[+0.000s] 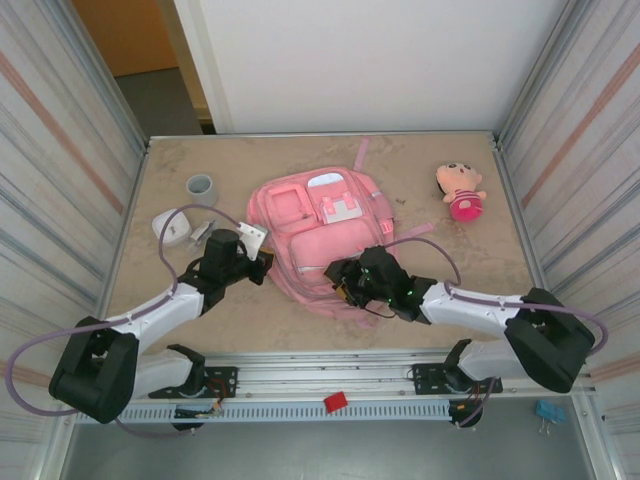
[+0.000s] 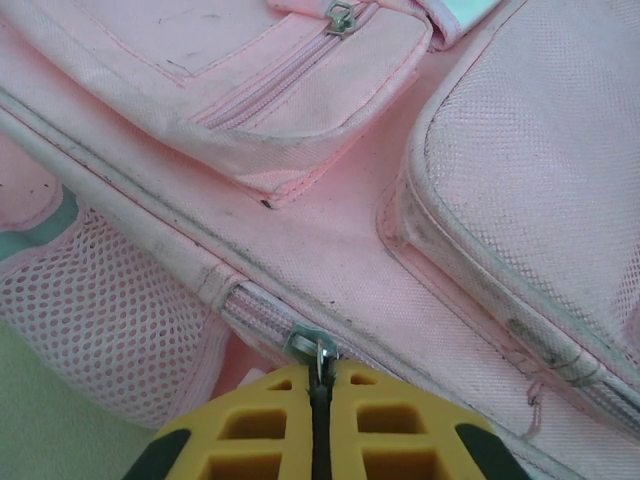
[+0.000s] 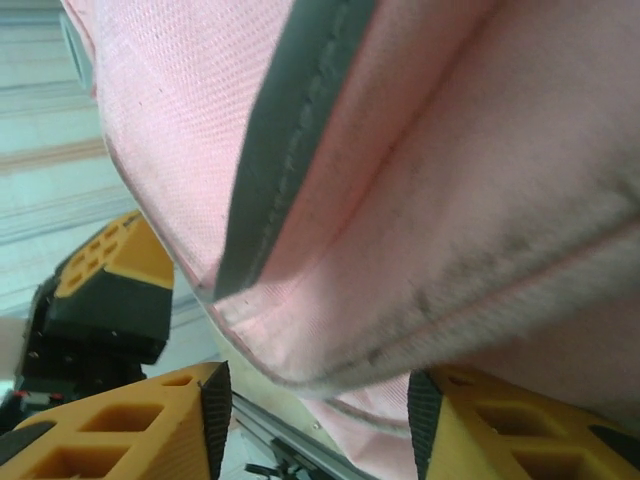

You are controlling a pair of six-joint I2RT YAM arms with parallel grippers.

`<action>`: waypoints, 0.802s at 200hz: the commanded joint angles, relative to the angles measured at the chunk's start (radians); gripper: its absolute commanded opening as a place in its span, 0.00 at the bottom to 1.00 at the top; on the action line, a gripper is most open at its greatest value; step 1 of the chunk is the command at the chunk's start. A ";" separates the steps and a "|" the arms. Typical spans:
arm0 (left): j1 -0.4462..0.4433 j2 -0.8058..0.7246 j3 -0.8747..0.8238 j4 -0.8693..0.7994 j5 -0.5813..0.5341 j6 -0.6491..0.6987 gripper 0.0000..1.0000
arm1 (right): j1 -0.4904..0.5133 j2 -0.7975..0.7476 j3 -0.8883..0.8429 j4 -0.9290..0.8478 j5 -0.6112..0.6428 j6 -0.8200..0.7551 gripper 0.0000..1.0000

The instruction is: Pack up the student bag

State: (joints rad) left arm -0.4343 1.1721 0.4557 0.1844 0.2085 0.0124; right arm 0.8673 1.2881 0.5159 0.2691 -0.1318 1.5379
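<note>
Pinching the metal zip pull [image 2: 312, 348] at the student bag's [image 1: 325, 240] left side, the left claw [image 2: 320, 388] is clamped shut, the zip [image 2: 255, 312] running lengthwise away from it. The right claw [image 3: 315, 402] gapes around the near hem [image 3: 300, 350] of the bag, which lies flat between them: soft woven pink fabric, with a mesh pocket [image 2: 110, 330] beside the pull.

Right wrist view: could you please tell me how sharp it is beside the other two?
Right wrist: the student bag smears toward the lower right, too close; left wrist: crisp weave and zipper pull; top external: even light, soft shadows.
</note>
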 commanded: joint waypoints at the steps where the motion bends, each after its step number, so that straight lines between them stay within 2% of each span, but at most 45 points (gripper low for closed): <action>1: -0.019 -0.032 -0.012 0.034 0.041 0.032 0.00 | -0.017 0.028 0.039 0.062 0.015 0.019 0.47; 19: -0.023 -0.031 -0.019 0.040 0.046 0.036 0.00 | -0.029 0.037 0.043 0.065 0.024 0.006 0.42; 70: -0.078 -0.034 -0.045 0.049 0.046 0.033 0.00 | -0.052 0.059 0.072 0.085 0.019 -0.034 0.11; 87: -0.102 -0.044 -0.056 0.044 0.052 0.041 0.01 | -0.054 0.054 0.081 0.110 0.021 -0.044 0.04; 106: -0.117 -0.071 -0.075 0.043 0.088 0.049 0.01 | -0.070 0.041 0.102 0.103 0.017 -0.071 0.00; 138: -0.145 -0.132 -0.100 0.027 0.148 0.061 0.03 | -0.095 0.014 0.136 0.080 0.015 -0.110 0.00; 160: -0.198 -0.154 -0.099 0.028 0.181 0.080 0.05 | -0.099 0.018 0.159 0.067 0.008 -0.124 0.00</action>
State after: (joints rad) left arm -0.5735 1.0546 0.3641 0.2070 0.2687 0.0502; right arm 0.7834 1.3327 0.6037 0.2710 -0.1566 1.4673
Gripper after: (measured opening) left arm 0.084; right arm 0.084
